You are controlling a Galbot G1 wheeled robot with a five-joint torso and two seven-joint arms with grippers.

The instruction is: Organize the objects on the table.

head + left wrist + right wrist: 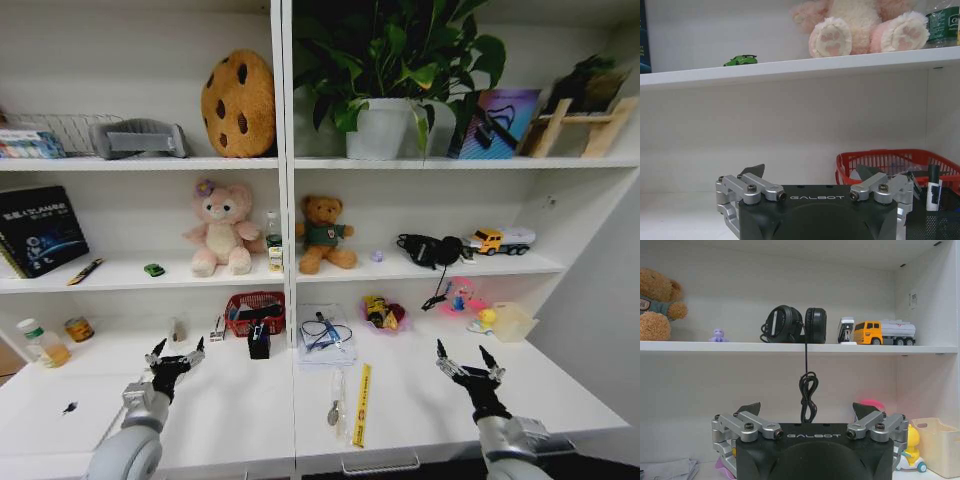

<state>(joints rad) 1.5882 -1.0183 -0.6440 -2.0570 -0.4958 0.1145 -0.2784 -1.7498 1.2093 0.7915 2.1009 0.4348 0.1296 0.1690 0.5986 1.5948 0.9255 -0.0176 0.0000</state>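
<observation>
Yellow ruler [364,403], judged light, stiff and flat, is best pinched edgewise; it lies between empty, spread-jawed left gripper [176,354] and right gripper [464,359].

Green toy car [153,269] on shelf [120,277]

Head camera is looking forward and down from above the bench [250,410] at the shelving. Each wrist camera is sitting low behind its own hand, facing the shelves close up. Head and left wrist are sharing the red basket [255,312] [890,162]; head and right wrist, the headphones [430,250] [795,325].
</observation>
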